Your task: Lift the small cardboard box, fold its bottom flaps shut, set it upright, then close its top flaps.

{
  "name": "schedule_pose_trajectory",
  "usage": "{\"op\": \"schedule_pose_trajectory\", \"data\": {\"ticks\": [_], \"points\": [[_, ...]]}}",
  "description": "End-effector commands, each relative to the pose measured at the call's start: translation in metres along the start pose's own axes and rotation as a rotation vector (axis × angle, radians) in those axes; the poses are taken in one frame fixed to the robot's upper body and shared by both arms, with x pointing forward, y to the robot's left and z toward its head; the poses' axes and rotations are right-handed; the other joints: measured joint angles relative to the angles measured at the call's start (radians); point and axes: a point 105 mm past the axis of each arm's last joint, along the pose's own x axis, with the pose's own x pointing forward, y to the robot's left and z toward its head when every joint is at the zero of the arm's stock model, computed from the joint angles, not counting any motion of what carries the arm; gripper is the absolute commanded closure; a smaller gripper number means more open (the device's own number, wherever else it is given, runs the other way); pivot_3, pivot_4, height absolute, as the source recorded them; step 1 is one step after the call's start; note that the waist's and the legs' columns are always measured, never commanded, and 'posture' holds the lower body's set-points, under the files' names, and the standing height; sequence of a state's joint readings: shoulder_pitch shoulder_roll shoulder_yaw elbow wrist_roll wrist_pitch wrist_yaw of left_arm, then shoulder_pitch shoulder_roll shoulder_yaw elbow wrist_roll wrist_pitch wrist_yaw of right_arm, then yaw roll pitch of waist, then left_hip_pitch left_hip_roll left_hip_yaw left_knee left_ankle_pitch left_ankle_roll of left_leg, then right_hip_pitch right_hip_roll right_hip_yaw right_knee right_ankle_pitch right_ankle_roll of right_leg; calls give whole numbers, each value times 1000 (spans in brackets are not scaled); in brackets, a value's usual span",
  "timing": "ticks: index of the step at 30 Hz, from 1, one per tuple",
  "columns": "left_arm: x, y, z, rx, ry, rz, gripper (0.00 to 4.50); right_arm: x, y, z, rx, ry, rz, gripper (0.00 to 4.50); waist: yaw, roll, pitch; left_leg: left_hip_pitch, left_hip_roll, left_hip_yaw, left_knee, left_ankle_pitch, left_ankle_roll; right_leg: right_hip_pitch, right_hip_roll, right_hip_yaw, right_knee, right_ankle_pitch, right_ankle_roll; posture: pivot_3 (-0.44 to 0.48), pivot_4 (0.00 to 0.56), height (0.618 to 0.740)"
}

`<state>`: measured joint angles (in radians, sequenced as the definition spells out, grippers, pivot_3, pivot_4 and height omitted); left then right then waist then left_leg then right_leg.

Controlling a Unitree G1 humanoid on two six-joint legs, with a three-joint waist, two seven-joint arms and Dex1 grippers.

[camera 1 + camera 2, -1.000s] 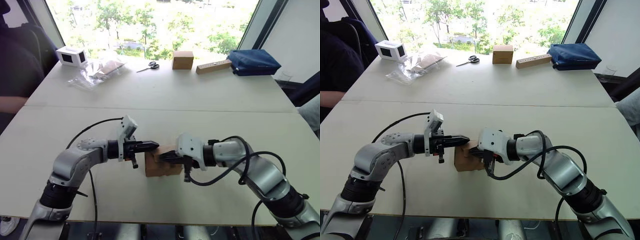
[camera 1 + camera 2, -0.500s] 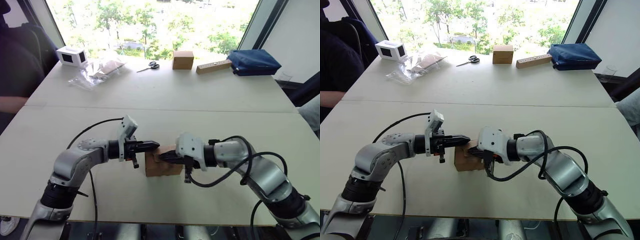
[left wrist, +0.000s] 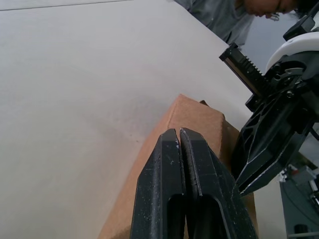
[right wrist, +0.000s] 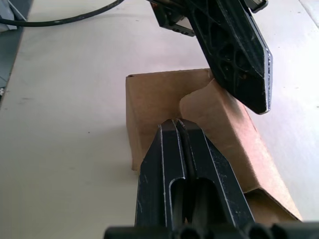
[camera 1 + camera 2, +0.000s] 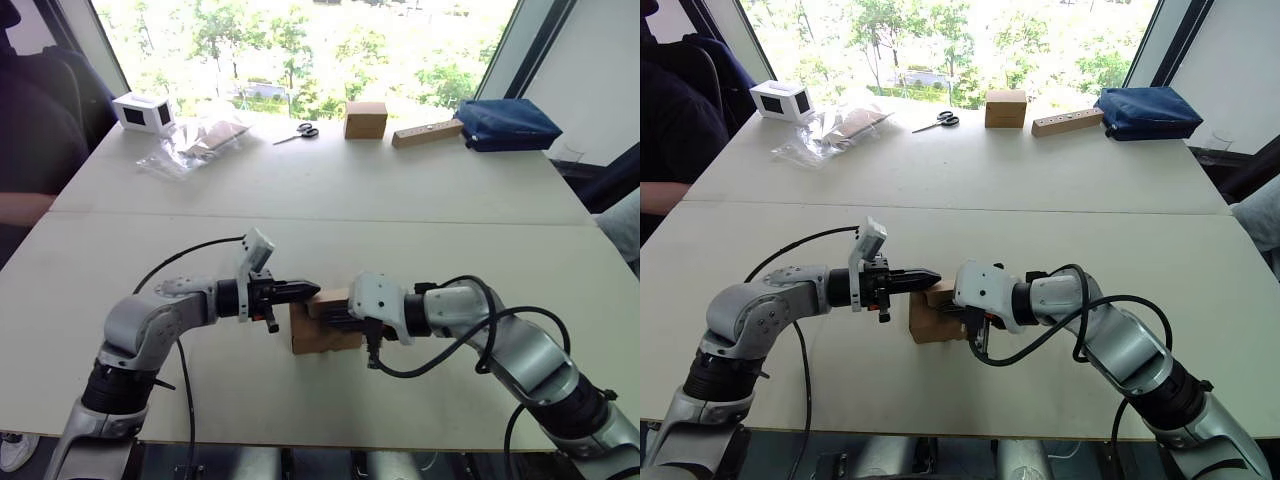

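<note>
Small cardboard box [image 5: 325, 325] resting on table [image 5: 330, 190], near edge, centre, between both arms. Left pincer [image 5: 312, 290] fully closed, gripping nothing, tip over box's upper left edge. Right pincer [image 5: 328, 315] fully closed, gripping nothing, lying across box top from the right. One top flap [image 4: 222, 119] partly raised beside left pincer tip
</note>
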<state>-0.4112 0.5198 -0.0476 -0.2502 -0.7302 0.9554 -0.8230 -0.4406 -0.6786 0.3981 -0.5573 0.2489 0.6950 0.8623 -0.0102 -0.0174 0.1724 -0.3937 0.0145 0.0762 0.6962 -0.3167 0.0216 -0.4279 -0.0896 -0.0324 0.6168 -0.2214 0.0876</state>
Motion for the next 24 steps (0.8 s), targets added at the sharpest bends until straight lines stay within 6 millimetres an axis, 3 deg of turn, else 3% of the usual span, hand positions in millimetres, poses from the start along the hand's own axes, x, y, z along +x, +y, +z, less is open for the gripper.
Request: {"op": "schedule_pose_trajectory", "data": {"ticks": [1, 12, 24], "points": [[2, -8, 11, 50, -15, -22, 4439, 0, -7, 3, -25, -7, -34, 4500, 0, 0, 0, 0, 0, 0, 0, 0, 0, 0, 0, 0, 0, 0, 0, 0, 150, 740], [0, -9, 8, 74, -3, -32, 4439, 1, -8, 2, -22, -5, -41, 4500, 0, 0, 0, 0, 0, 0, 0, 0, 0, 0, 0, 0, 0, 0, 0, 0, 150, 740], [-2, -6, -12, 206, 101, -24, 4439, -12, 4, 15, 56, -55, 2, 4500, 0, 0, 0, 0, 0, 0, -1, 0, 0, 0, -3, 0, -1, 0, 0, 0, 150, 740]]}}
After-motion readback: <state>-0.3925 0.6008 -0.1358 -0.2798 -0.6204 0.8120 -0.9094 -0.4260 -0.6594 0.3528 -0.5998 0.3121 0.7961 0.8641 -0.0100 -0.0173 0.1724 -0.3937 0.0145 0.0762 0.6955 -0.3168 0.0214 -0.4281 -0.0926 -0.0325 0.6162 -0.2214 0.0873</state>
